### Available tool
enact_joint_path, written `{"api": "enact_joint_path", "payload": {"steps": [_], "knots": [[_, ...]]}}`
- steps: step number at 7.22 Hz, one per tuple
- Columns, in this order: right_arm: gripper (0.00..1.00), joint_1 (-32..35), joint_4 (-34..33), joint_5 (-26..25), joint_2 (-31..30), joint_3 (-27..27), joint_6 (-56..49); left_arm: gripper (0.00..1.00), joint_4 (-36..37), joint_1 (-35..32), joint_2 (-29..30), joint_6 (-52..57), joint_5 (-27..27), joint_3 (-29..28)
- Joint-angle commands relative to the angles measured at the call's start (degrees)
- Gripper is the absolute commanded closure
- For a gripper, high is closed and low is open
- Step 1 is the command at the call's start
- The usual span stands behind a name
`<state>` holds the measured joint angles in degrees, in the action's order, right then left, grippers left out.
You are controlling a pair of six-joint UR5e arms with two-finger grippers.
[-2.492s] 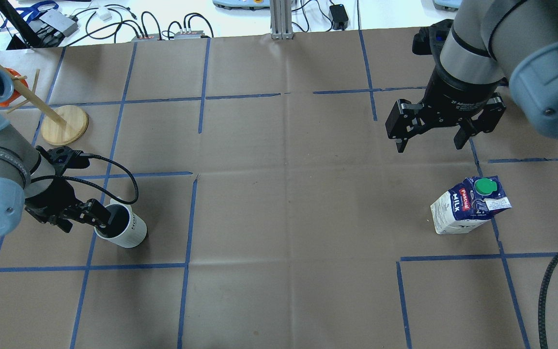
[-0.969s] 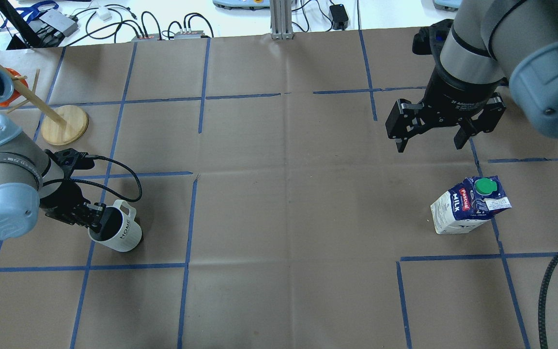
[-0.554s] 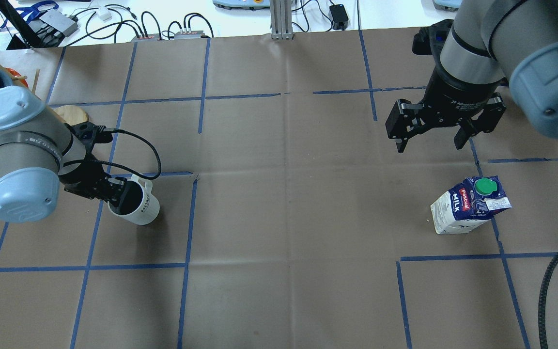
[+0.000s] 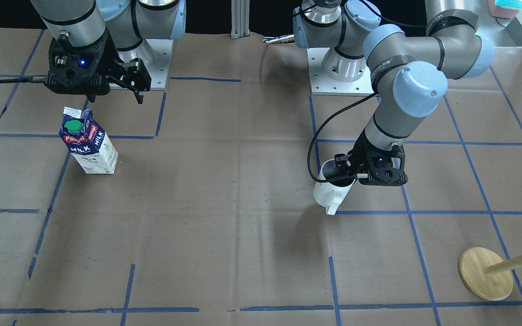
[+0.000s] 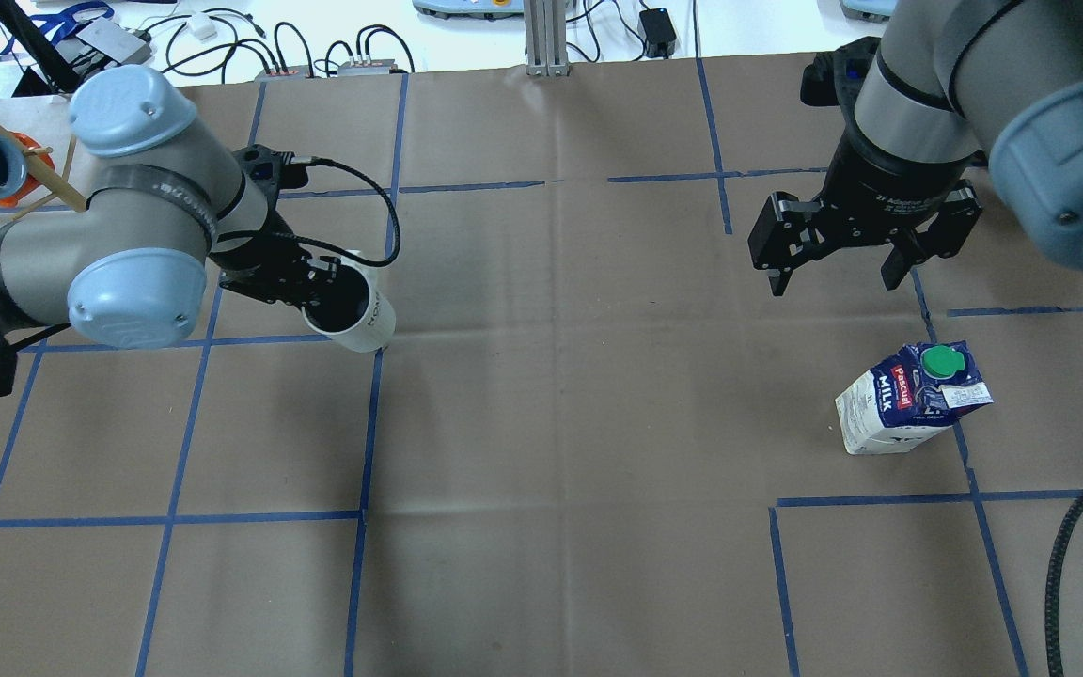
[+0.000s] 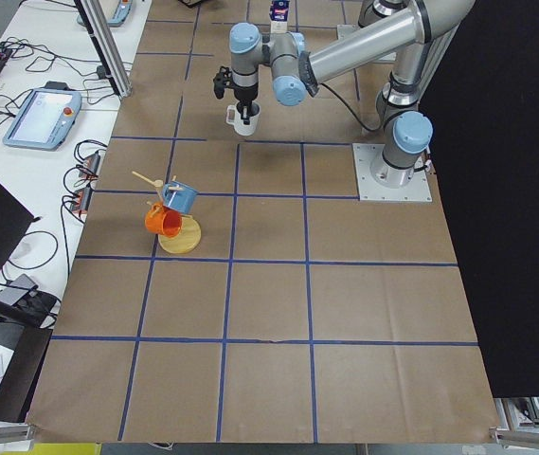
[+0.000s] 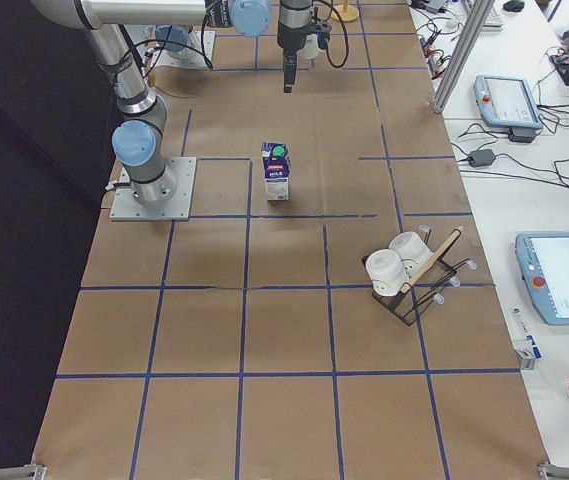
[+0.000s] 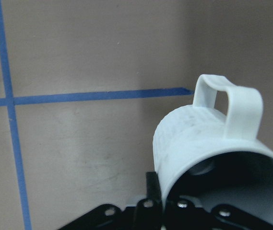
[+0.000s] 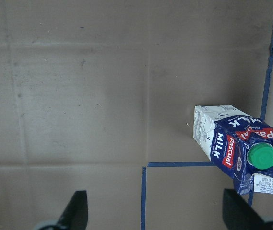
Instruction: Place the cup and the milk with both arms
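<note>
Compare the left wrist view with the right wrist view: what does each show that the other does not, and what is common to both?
Only the left wrist view shows the cup, very close, with its handle uppermost and the left tool shut on its rim. Only the right wrist view shows the milk with its green cap, standing free, and the open right tool, its two fingertips wide apart at the bottom edge. Both show the brown table paper crossed by blue tape lines.

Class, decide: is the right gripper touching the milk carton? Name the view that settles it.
Apart. The overhead exterior view shows bare paper between the open right gripper and the milk.
</note>
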<state>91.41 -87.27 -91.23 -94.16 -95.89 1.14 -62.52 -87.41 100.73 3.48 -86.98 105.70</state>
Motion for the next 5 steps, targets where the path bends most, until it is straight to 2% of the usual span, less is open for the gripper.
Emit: {"api": "enact_joint_path", "payload": {"steps": [1,2,5], "knots": [[0.0,0.0,0.0,0.0,0.0,0.0,0.0,1.0,-0.1,-8.6,11.8,-8.4,0.2,-13.6],[0.0,0.0,0.0,0.0,0.0,0.0,0.0,1.0,-0.8,-11.3,17.2,-10.2,0.3,-20.7],[0.0,0.0,0.0,0.0,0.0,0.0,0.0,1.0,-2.9,-16.1,28.5,-15.3,0.1,-34.3]]}}
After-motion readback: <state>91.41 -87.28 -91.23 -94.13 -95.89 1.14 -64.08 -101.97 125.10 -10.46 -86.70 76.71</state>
